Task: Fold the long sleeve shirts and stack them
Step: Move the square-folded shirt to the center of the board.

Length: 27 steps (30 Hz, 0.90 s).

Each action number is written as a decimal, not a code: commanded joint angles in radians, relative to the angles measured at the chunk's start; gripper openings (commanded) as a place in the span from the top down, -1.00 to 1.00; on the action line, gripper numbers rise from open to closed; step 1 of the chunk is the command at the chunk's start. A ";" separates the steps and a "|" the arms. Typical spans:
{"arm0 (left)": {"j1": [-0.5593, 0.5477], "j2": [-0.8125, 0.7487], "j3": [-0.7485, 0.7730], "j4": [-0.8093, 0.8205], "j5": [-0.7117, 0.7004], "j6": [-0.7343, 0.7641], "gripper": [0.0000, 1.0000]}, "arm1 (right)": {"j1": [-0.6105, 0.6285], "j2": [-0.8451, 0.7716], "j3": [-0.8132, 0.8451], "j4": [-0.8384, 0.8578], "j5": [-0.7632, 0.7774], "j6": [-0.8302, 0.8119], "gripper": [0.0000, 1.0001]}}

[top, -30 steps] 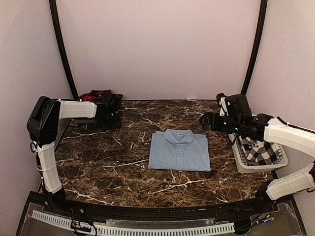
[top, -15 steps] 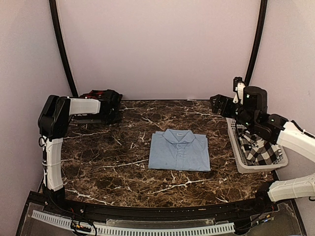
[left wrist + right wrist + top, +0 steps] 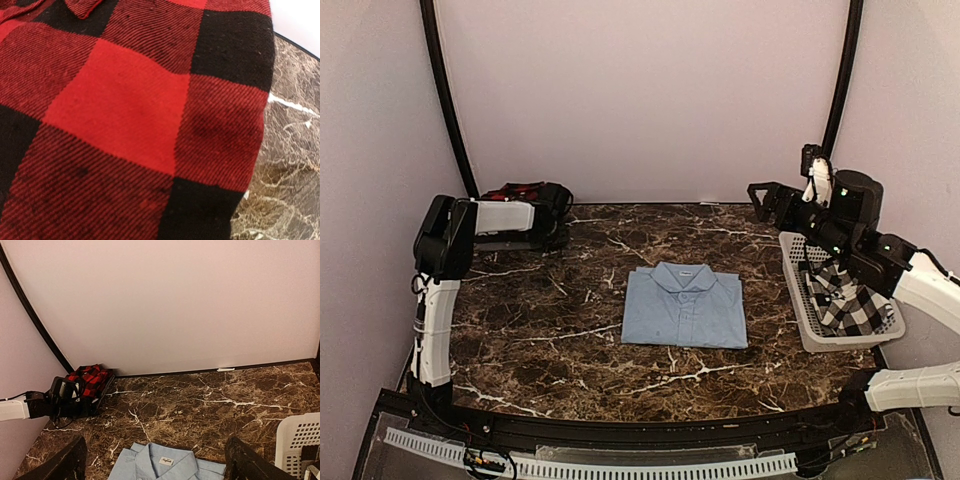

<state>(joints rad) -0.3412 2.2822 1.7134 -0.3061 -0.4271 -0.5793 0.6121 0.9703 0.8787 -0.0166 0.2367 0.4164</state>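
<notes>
The light blue collared shirt (image 3: 685, 305) is laid folded at the centre of the dark marble bench (image 3: 570, 340). The left gripper (image 3: 548, 208) is parked at the red-and-black plaid shirt (image 3: 125, 115), far left, and its opening cannot be told. The right gripper (image 3: 770, 198) is held wide apart beside the white plastic lattice basket (image 3: 798, 285), with the black-and-white checked shirt (image 3: 847, 305) inside.

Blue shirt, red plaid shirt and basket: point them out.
Blue shirt (image 3: 685, 307), top view, middle of its folded front.
Red plaid shirt (image 3: 125, 115), left wrist view, a red square.
Basket (image 3: 840, 341), top view, its near wall.
</notes>
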 commanded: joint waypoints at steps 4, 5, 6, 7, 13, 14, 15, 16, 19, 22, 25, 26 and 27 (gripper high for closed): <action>0.013 0.059 0.098 -0.089 -0.082 -0.048 0.29 | -0.006 -0.007 -0.003 0.044 -0.033 0.005 -0.82; 0.013 0.068 0.101 -0.091 -0.078 -0.048 0.32 | -0.006 -0.004 -0.002 0.044 -0.033 0.008 -0.82; 0.013 0.073 0.109 -0.098 -0.075 -0.047 0.33 | -0.006 -0.001 -0.001 0.044 -0.035 0.011 -0.81; 0.013 0.084 0.116 -0.104 -0.075 -0.051 0.37 | -0.006 0.001 0.000 0.044 -0.039 0.011 -0.81; 0.013 0.103 0.142 -0.116 -0.064 -0.035 0.78 | -0.006 0.013 -0.001 0.049 -0.052 0.022 -0.80; 0.013 0.102 0.144 -0.114 -0.048 -0.030 0.86 | -0.006 0.015 -0.001 0.049 -0.053 0.023 -0.79; 0.012 0.101 0.149 -0.113 -0.037 -0.023 0.97 | -0.005 0.015 -0.002 0.048 -0.054 0.024 -0.79; 0.011 0.101 0.152 -0.112 -0.010 -0.017 1.00 | -0.005 0.013 -0.002 0.047 -0.055 0.026 -0.79; -0.004 0.098 0.164 -0.100 0.047 0.025 1.00 | -0.005 0.011 -0.009 0.049 -0.050 0.029 -0.79; -0.031 0.098 0.180 -0.090 0.108 0.065 1.00 | -0.006 0.009 -0.019 0.050 -0.048 0.036 -0.78; -0.071 0.099 0.189 -0.080 0.151 0.088 1.00 | -0.006 0.007 -0.032 0.054 -0.052 0.040 -0.78; -0.079 0.100 0.190 -0.075 0.169 0.090 1.00 | -0.006 0.007 -0.038 0.057 -0.053 0.041 -0.78; -0.097 0.100 0.189 -0.074 0.177 0.090 1.00 | -0.005 0.007 -0.043 0.060 -0.054 0.042 -0.78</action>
<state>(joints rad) -0.3611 2.3772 1.8797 -0.3855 -0.3725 -0.5346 0.6121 0.9848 0.8635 0.0044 0.1932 0.4469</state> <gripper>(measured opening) 0.028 0.892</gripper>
